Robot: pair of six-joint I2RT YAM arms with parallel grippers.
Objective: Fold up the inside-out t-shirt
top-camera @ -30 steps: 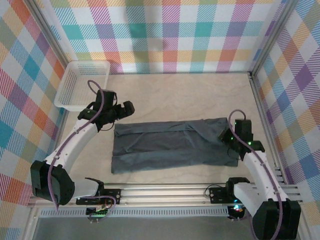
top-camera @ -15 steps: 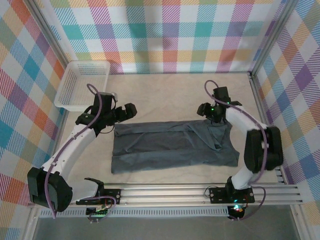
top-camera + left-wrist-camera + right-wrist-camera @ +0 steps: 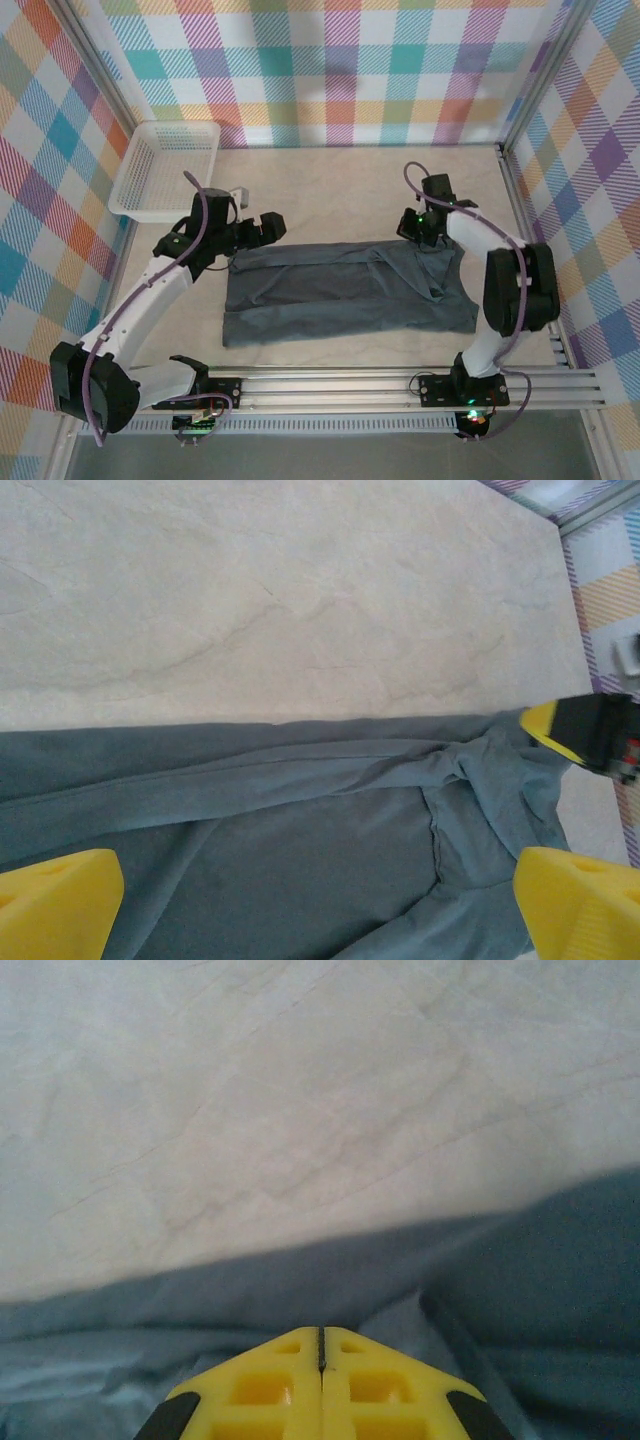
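Note:
The inside-out t-shirt lies flat on the table as a long dark slate-grey band running left to right. My left gripper hovers open well above its far left corner. In the left wrist view the fabric spreads between the wide-apart yellow fingertips, with nothing held. My right gripper sits at the shirt's far right edge and also appears at the right of the left wrist view. Its jaws are pressed together with their tips just above the cloth.
A white mesh basket stands at the back left. Plaid walls close in the back and both sides. An aluminium rail runs along the near edge. Bare beige tabletop lies beyond the shirt.
The right arm swung from the shirt's near right end to its far right edge, and its jaws closed there. The left gripper slid slightly right toward the shirt's far left corner, still open.

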